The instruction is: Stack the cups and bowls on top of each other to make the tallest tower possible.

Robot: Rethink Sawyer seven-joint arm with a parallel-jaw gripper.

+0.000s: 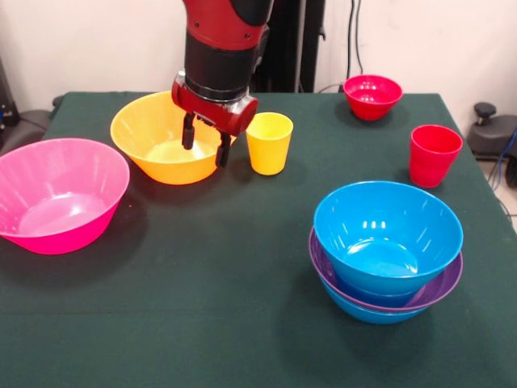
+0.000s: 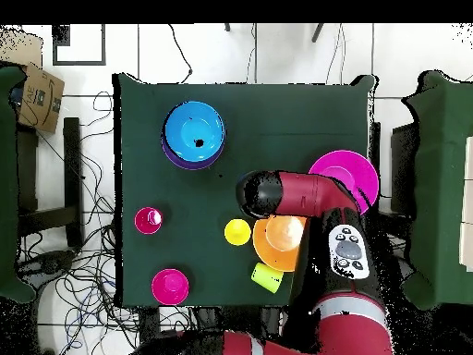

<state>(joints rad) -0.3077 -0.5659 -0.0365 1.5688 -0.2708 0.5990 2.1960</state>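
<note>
Now, L to R on worktop point(image 1: 202, 267): pink bowl point(image 1: 58, 194), then orange bowl point(image 1: 166, 137) w/ my arm coming straight down, pincer point(image 1: 205, 141) spread, in front of its right side; yellow cup point(image 1: 269, 142) just beside; blue-purple tower point(image 1: 386, 250) at right.

Robotics lab: green-clothed table point(image 2: 277, 120), pedestal-mounted red arm point(image 2: 314, 189) at 6 o'clock, loose cables point(image 2: 88, 277) across tiled floor at 9 o'clock.

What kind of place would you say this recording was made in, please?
Probably a robotics lab: a cloth-covered table holds plastic bowls, the robot arm stands at its edge, loose cables trail over the tiled floor, and a cardboard box sits nearby.
</note>
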